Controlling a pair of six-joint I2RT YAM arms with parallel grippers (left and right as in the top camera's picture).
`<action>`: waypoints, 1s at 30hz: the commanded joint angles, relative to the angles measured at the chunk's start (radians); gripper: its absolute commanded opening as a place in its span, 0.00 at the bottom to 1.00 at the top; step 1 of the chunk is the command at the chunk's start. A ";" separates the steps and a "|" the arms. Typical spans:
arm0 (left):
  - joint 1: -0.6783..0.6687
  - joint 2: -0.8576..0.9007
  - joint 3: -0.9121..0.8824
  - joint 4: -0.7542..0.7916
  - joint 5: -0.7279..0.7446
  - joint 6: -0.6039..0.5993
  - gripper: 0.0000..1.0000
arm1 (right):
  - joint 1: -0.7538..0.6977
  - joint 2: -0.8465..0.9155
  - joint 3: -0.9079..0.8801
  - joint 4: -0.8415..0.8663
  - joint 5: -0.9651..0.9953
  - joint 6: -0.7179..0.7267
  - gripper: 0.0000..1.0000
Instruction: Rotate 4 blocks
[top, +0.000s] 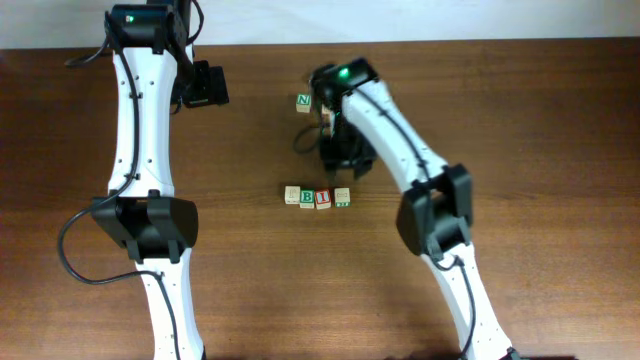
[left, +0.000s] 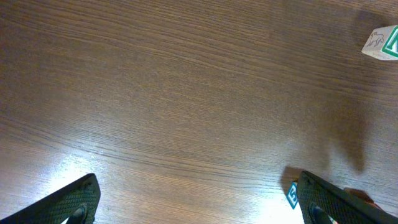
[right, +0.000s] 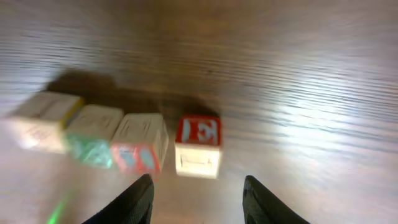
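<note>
Overhead: The four blocks (top: 317, 197) sit in a close row mid-counter (top: 520, 120), handy for turning one at a time. My right end effector (top: 345, 168) hangs just behind the row, and my left end effector (top: 207, 85) is parked well apart.
Left wrist: The jaws are spread wide over bare wood and hold nothing. The N cube (left: 381, 43) lies off at the frame's edge.
Right wrist: The jaws are partly apart and empty, lined up on the end block (right: 199, 146), which sits a little out of line. I judge it already set down.

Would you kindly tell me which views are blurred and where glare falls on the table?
Right wrist view: motion-blurred, the four blocks smeared, glare on the table at right. Left wrist view: sharp grain, glare along the bottom edge. Overhead view: sharp except for the motion-blurred right arm, evenly lit.
</note>
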 joint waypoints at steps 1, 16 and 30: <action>-0.002 -0.005 0.007 -0.001 -0.015 -0.003 0.99 | -0.047 -0.228 0.054 -0.005 0.023 -0.043 0.47; -0.002 -0.005 0.006 -0.002 0.156 0.042 0.96 | -0.066 -1.004 -0.186 -0.005 0.101 -0.094 0.48; -0.073 -0.521 -0.226 -0.002 0.007 -0.138 0.67 | -0.064 -0.935 -0.722 0.259 0.082 0.013 0.47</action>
